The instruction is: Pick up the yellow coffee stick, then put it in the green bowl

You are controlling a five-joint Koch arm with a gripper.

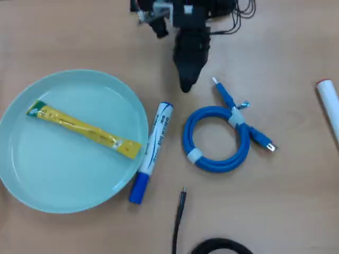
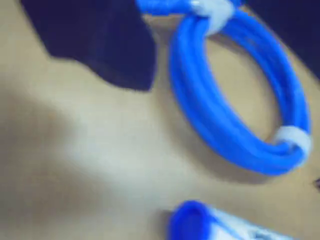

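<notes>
blue coiled cable (image 2: 235, 110) nearest, marker (image 1: 150, 152) beside green bowl (image 1: 32, 180) holding yellow coffee stick (image 1: 85, 129), end effector (image 1: 186, 84) open

A light wooden tabletop (image 1: 296, 201) fills both views, evenly lit, apparently from overhead.

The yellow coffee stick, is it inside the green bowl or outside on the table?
Inside. In the overhead view the yellow coffee stick lies flat and slanted across the green bowl, within its rim.
</notes>
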